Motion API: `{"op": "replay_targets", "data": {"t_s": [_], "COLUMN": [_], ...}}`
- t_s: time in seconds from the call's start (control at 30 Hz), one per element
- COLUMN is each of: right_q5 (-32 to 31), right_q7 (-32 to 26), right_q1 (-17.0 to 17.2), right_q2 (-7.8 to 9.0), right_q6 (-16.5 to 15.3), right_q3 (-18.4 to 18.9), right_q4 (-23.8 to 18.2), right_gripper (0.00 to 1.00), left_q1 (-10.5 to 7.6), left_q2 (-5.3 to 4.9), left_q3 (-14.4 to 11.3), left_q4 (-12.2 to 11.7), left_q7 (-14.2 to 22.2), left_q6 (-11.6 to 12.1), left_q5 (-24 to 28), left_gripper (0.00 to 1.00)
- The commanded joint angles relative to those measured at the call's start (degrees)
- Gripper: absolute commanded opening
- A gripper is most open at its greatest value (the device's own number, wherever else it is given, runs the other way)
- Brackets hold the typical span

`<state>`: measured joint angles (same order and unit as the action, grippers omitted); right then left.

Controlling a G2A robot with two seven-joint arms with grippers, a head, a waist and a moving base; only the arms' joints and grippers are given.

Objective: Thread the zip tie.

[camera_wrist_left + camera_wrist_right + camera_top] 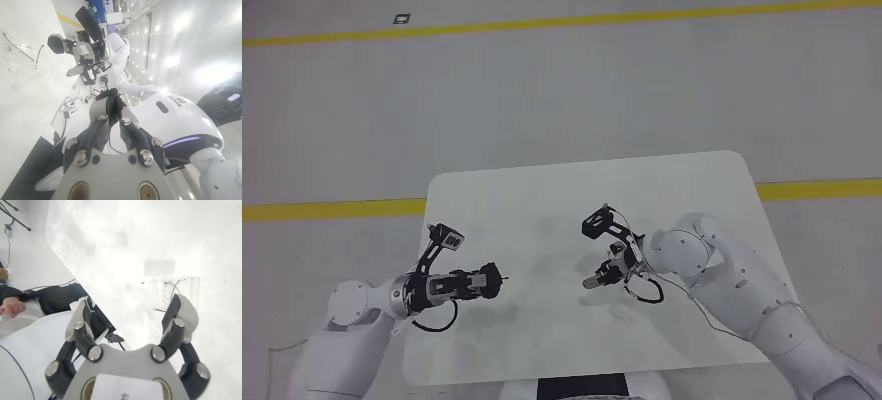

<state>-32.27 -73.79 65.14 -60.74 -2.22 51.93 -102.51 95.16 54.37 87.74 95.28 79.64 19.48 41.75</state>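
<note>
Left wrist view shows the left gripper pressed together on a black zip tie above the table. The right gripper is spread wide, holding nothing, facing it across a gap.

You have the left gripper closed tight, its dark pads pressed together on a zip tie. A thin black end of the tie pokes out past the fingertips, toward the white table. A thin black line also curves under this gripper's linkages, and you cannot tell whether it belongs to the tie. Beyond, you see the right gripper held over the tabletop, its jaws spread wide, one finger black-padded and the other grey. Farther off on the table lie loose zip ties, thin black strips, some straight and some bent, well apart from both grippers.
</note>
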Motion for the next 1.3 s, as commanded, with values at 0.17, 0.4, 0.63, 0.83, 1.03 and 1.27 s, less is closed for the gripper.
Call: {"op": "replay_targets", "data": {"t_s": [0.17, 0.4, 0.63, 0.83, 1.03, 1.27], "right_q5": [-5.48, -8.70, -10.35, -11.18, -11.46, -14.10], "right_q7": [-2.56, -5.85, -4.72, -4.54, -3.36, -3.61], "right_q1": [-1.03, -4.18, -3.75, -4.27, -3.91, -4.00], "right_q2": [-0.05, -1.04, -0.98, -1.24, -1.24, -1.29], "right_q6": [-0.30, 1.44, 0.85, -0.06, -0.24, 1.61], "right_q3": [-2.51, -6.76, -7.11, -8.16, -8.22, -8.33], "right_q4": [-0.42, 0.92, 1.45, 2.60, 2.71, 2.63], "right_gripper": [1.00, 1.00, 1.00, 1.00, 1.00, 0.46], "left_q1": [0.00, 0.00, 0.00, 0.00, 0.00, 0.00], "left_q2": [0.00, 0.00, 0.00, 0.00, 0.00, 0.00], "left_q3": [0.00, 0.00, 0.00, 0.00, 0.00, 0.00], "left_q4": [-0.01, -0.01, -0.01, -0.01, -0.01, -0.01], "left_q7": [0.00, 0.00, 0.00, 0.00, 0.00, 0.00], "left_q6": [0.00, 0.00, 0.00, 0.00, 0.00, 0.00], "left_q5": [0.01, 0.01, 0.01, 0.01, 0.01, 0.01], "left_gripper": [0.00, 0.00, 0.00, 0.00, 0.00, 0.00]}}
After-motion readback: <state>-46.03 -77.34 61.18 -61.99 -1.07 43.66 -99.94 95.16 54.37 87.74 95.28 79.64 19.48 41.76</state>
